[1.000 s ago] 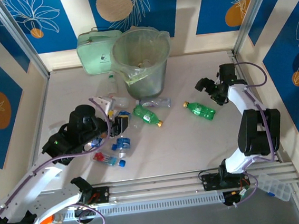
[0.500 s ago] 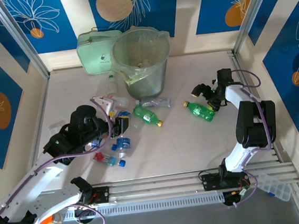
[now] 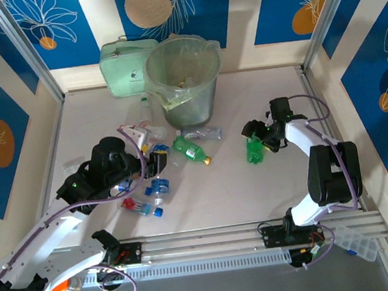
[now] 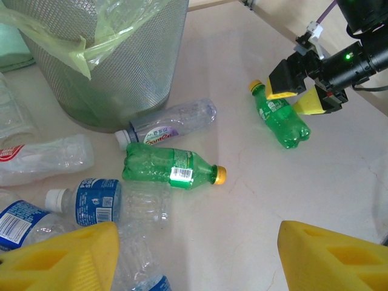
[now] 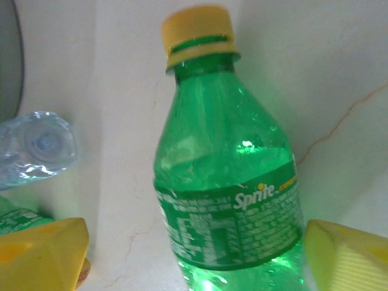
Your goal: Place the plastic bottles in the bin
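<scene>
Our right gripper (image 5: 194, 260) has its jaws spread wide, 1 yellow pad (image 5: 42, 251) on each side of the green Sprite bottle (image 5: 227, 182). That bottle lies on the table (image 3: 254, 195), right of the bin (image 4: 121, 66) and apart from it. Our left gripper (image 4: 194, 254) gapes too, holding nothing, above a cluster of bottles (image 4: 91, 203) near the bin. A 2nd green bottle (image 4: 173, 170) lies between the arms.

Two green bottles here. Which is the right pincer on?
The Sprite bottle lying alone right of the bin, between the open fingers of the right pincer; the other green bottle lies among clear bottles.
</scene>
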Robot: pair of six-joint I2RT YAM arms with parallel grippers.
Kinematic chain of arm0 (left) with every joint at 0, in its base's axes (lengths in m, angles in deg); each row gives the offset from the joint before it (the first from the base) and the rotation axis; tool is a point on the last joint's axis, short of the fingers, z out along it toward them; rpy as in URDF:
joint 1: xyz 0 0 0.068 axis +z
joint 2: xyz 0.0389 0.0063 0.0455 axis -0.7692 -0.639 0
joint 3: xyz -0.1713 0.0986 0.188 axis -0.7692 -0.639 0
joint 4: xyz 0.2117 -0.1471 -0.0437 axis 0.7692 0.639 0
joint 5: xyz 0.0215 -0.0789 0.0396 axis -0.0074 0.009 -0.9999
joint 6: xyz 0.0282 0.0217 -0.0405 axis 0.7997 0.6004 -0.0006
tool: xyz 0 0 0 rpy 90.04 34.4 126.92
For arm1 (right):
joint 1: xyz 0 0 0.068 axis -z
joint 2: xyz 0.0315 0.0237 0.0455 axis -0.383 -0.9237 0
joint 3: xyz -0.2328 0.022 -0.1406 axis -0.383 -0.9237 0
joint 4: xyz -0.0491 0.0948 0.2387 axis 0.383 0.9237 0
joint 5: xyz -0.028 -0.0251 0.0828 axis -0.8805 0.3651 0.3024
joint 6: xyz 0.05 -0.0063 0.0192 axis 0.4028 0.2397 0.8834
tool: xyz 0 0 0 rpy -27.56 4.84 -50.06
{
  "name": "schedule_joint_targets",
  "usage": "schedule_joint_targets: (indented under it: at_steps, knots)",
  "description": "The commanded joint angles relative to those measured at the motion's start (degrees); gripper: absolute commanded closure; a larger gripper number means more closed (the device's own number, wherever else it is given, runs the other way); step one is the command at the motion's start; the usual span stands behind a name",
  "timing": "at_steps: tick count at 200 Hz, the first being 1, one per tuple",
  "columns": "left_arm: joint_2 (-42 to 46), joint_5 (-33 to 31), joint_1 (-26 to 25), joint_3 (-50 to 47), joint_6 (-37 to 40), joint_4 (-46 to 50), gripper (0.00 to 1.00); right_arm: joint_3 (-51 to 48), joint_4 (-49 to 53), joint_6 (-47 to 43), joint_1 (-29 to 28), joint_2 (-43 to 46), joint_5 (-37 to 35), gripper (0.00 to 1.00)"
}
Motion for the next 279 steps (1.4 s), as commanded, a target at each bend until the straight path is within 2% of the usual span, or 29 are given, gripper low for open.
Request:
schedule_joint_targets:
  at_steps: [1, 19, 48, 74, 115, 126, 183, 233, 252, 279]
  knots:
    - [0.27, -1.03, 0.5, -0.39, 0.82, -1.06, 0.31, 0.75, 2.84, 0.7, -1.06, -2.28, -6.03, 0.14]
    - [0.02, -1.33, 0.5, -0.3, 0.92, -0.97, 0.31, 2.51, 4.22, 1.24, -2.48, -4.81, -9.4, 0.19]
    - [-0.07, -2.16, 0.52, -0.48, 1.13, -0.7, 0.3, 5.37, 6.39, 2.35, -4.56, -8.12, -13.12, 0.21]
    - [-0.25, -2.22, 0.54, -0.39, 1.22, -0.71, 0.3, 6.61, 6.39, 2.9, -4.66, -9.63, -13.55, 0.27]
    - [-0.18, -2.73, 0.5, -0.48, 1.39, -0.62, 0.3, 5.83, 5.23, 4.09, -4.43, -9.38, -12.47, 0.46]
    - [-0.32, -2.7, 0.52, -0.48, 1.5, -0.61, 0.31, 5.19, 5.01, 4.51, -4.36, -8.55, -12.34, 0.47]
    - [0.19, -3.47, 0.5, -0.57, 1.69, -0.62, 0.3, 1.99, 4.9, 4.9, -3.82, 3.47, -10.74, 0.48]
    - [2.23, -2.47, 0.5, 0.44, -1.85, -0.56, 0.3, -0.79, 0.11, 4.3, -4.35, 20.68, -1.49, 0.53]
    - [2.95, -0.7, 0.52, 1.04, -3.94, -0.97, 0.3, 1.18, -0.66, 2.86, -6.12, 25.98, -0.45, 0.54]
    - [2.82, 0.29, 0.54, 3.8, -4.79, 0.82, 0.3, 8.3, 0.44, -2.8, -11.71, 28.23, -1.81, 0.56]
